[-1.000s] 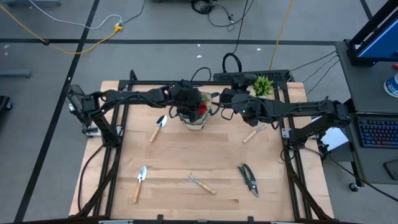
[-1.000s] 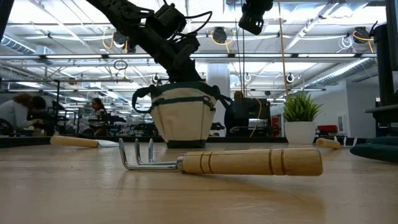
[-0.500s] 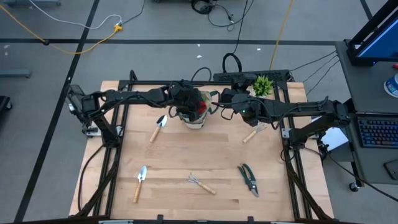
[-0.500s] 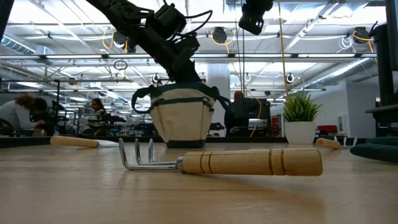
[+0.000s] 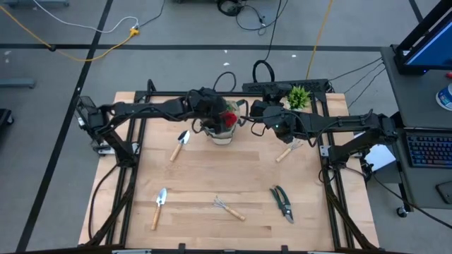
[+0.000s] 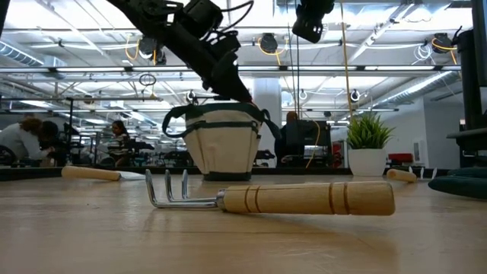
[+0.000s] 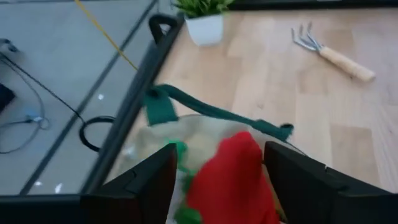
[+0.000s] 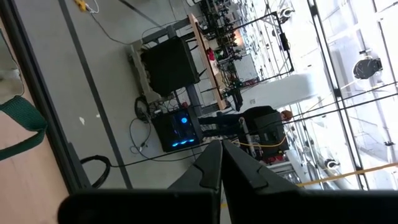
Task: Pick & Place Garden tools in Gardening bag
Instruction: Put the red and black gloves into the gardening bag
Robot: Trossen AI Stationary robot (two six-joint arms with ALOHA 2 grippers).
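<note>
The beige gardening bag (image 5: 220, 132) (image 6: 223, 141) stands at the table's far middle. My left gripper (image 5: 215, 113) (image 7: 217, 149) hangs open just above its mouth. The red glove (image 7: 230, 177) (image 5: 228, 120) lies in the bag below and between the fingers, with something green (image 7: 179, 152) beside it. My right gripper (image 5: 256, 111) (image 8: 221, 165) is shut on nothing, held high to the bag's right. On the table lie two trowels (image 5: 179, 145) (image 5: 159, 207), a rake (image 5: 227, 207) (image 6: 274, 198), the shears (image 5: 282, 203) and a second rake (image 5: 286, 152) (image 7: 329, 50).
A small potted plant (image 5: 299, 97) (image 6: 367, 144) stands at the far right, behind the right arm. The bag's green loop handle (image 7: 205, 112) sticks out toward it. A black frame runs along the table's edges (image 5: 134, 152). People sit in the room beyond the table (image 6: 30, 141).
My left gripper has opened over the bag's mouth, risen a little and drawn slightly toward the table's far side. The red glove stays in the bag and shows more plainly from above.
</note>
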